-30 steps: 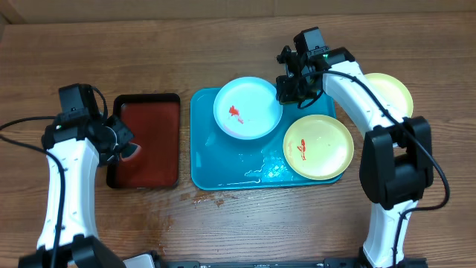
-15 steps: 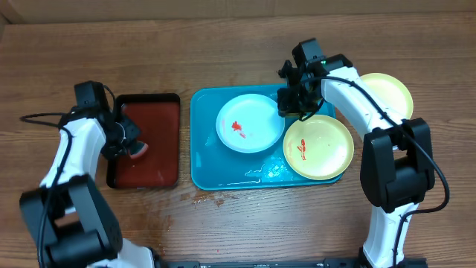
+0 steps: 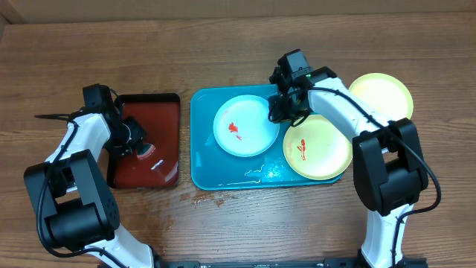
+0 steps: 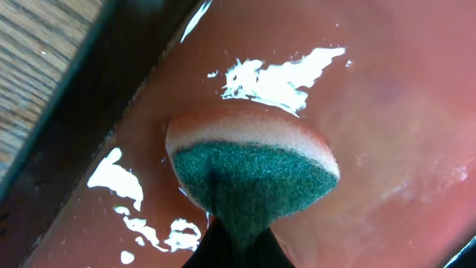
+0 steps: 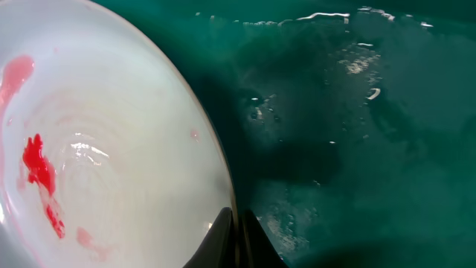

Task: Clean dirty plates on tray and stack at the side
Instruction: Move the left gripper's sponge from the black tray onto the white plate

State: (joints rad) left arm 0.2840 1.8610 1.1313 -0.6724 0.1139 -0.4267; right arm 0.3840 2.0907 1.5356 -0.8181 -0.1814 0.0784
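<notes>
- Right pincer pinches the blue plate's right rim; plate lies on the tray, leftward.
- Left pincer, clamped on the sponge, sits well left; I'd bring it rightward.

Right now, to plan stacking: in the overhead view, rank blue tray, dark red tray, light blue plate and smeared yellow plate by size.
blue tray
dark red tray
light blue plate and smeared yellow plate: too alike to rank
</notes>
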